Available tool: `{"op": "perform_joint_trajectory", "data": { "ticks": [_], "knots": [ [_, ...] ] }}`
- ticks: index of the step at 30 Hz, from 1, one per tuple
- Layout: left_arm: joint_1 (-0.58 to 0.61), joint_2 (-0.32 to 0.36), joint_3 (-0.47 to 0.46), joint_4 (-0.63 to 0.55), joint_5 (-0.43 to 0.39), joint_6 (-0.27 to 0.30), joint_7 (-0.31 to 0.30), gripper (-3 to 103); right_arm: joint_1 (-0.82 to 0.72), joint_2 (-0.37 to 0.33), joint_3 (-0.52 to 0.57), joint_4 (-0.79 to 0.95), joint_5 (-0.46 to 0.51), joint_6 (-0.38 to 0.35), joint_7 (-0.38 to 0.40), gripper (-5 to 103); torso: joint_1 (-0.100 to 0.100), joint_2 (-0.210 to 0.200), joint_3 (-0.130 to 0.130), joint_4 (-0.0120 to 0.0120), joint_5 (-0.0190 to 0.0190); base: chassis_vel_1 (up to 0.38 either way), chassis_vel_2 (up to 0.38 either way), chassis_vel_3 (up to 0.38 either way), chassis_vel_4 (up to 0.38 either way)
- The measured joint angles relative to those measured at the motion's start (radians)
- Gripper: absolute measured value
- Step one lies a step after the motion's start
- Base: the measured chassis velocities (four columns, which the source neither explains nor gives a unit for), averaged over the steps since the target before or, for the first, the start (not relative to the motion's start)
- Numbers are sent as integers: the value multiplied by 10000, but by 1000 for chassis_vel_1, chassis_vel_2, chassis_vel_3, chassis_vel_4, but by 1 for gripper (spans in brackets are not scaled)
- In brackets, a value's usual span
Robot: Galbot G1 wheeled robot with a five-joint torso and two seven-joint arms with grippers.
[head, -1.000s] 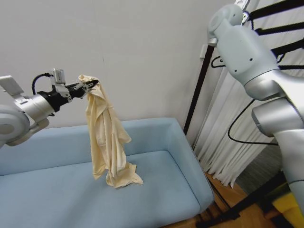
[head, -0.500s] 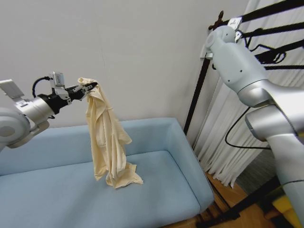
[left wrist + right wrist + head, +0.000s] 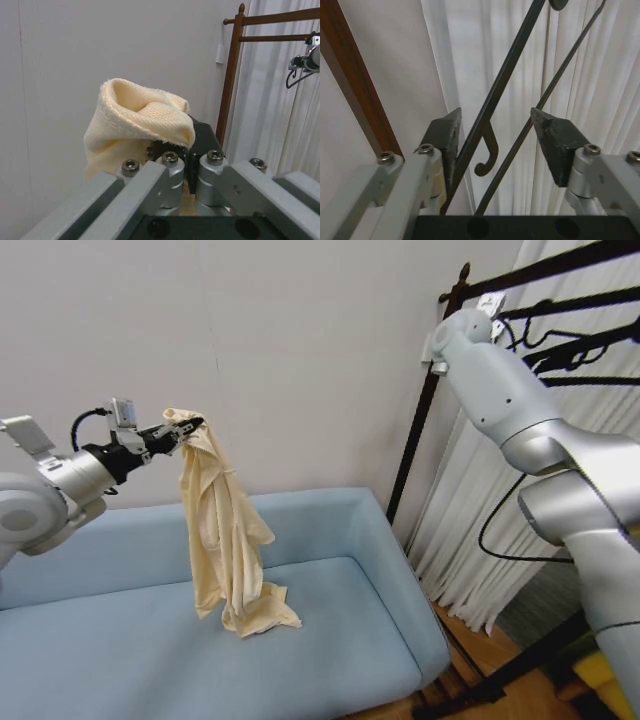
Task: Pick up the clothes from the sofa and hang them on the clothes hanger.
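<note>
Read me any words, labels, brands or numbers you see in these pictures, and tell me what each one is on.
None can be read. The cream garment held in the left gripper shows no tag or print. The right gripper, up by the clothes rack, shows no marking. The sofa is plain. The small white plate on the wall beside the rack looks blank.

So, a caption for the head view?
Left gripper holds a cream garment, hem on blue sofa; right arm at the rack.

The right arm (image 3: pixel 500 380) has reached farther toward the rack (image 3: pixel 417 430).
</note>
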Motion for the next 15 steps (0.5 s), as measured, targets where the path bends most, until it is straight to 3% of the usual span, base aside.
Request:
{"op": "perform_joint_trajectory", "data": {
  "ticks": [4,7,9,12,15],
  "knots": [
    [-34,19,-1,-4,-8,-12,10,1,-61,-111,36,70,-47,386,-132,37,0,0,-1,-1,0,0,0,0,0],
    [-31,60,12,-47,-14,-23,33,1,-151,-256,144,199,-84,597,-153,21,0,1,0,-2,2,0,0,0,0],
    [-31,61,20,-52,-16,-24,38,1,-180,-296,144,255,-113,658,-150,21,0,0,0,-2,2,0,0,0,0],
    [-56,41,45,-64,-17,-25,35,1,-332,-495,109,605,-250,849,-130,5,-1,0,0,-2,2,0,0,0,0],
    [-58,25,48,-89,-17,-25,30,1,-415,-609,75,876,-253,896,-98,2,0,0,0,-2,1,0,0,0,0]
  ]
}}
